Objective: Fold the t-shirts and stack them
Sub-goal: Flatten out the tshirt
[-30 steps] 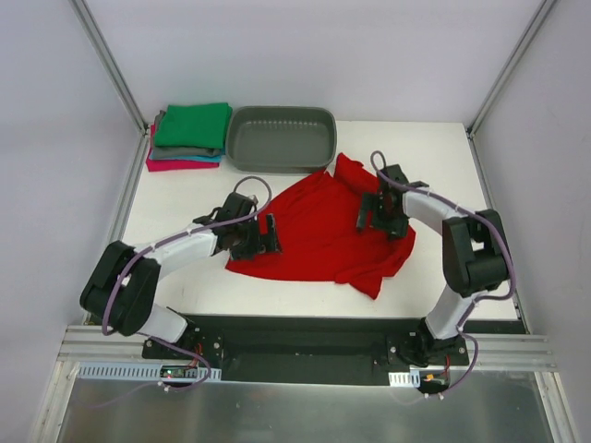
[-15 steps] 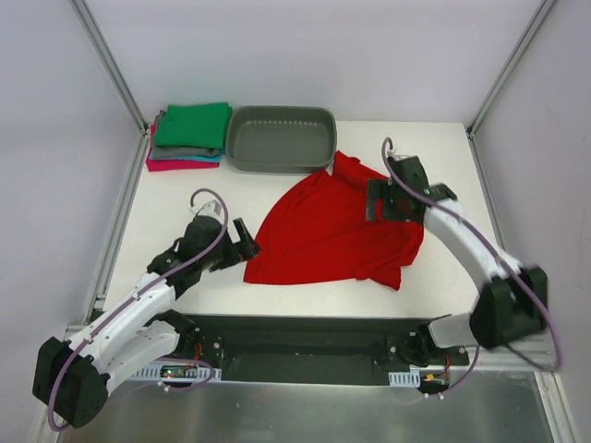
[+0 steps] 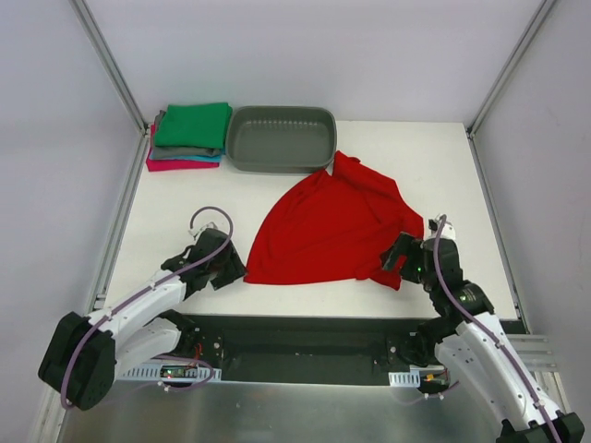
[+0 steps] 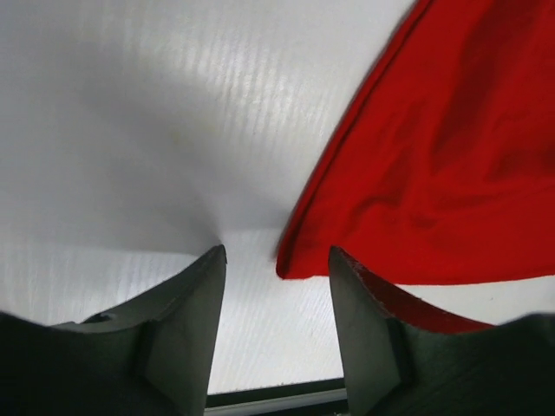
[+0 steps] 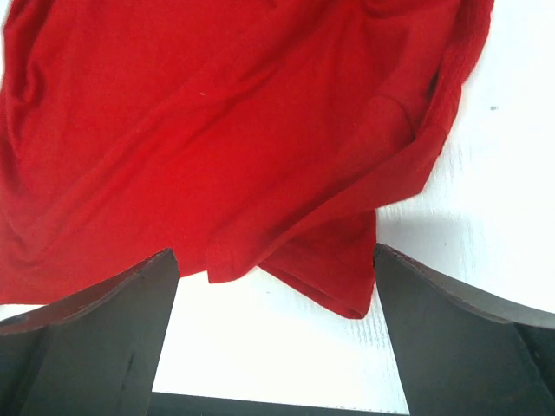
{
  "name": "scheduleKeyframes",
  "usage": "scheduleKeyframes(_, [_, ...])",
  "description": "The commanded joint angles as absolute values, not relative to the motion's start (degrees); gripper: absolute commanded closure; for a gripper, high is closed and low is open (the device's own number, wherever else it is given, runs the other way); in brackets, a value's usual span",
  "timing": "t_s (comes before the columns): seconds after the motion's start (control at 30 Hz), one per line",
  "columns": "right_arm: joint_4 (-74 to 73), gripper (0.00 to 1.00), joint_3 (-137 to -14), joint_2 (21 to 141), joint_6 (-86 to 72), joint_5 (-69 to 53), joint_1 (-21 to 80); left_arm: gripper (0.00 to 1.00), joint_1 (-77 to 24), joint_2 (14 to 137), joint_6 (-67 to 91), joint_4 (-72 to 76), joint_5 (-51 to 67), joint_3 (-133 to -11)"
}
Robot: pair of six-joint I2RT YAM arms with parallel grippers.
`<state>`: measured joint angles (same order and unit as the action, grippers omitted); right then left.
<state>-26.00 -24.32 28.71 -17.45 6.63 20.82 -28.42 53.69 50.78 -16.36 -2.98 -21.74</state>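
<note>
Your red shirt lies rumpled and unfolded on the tabletop. Your left pincer sits low at the shirt's near-left corner, jaws apart with nothing between them. Your right pincer hangs over its near-right corner, jaws wide apart, gripping nothing. The tub stands just behind the shirt, and the folded shirts are stacked beside it, to the left.

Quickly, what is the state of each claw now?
Left claw: open, empty, at the bright red cloth t-shirt's corner.
Right claw: wide open, empty, above that shirt.
</note>
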Motion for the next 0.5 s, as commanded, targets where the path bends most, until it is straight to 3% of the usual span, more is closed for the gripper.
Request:
scheduleKeyframes(0.0, [-28.65,0.04,-26.45,33.56,-21.71,8.43,20.74,0.52,-28.30,59.14,51.68,-14.94,2.63,-23.20])
scheduleKeyframes(0.27, [-28.21,0.04,-25.14,37.00,-23.73,9.49,20.83,0.68,-28.39,59.33,51.06,-13.54,6.42,-21.62])
scheduleKeyframes(0.47, [-28.12,0.04,-24.52,35.42,-23.64,10.02,20.74,0.69,-29.27,60.73,50.80,-10.73,6.77,-21.09])
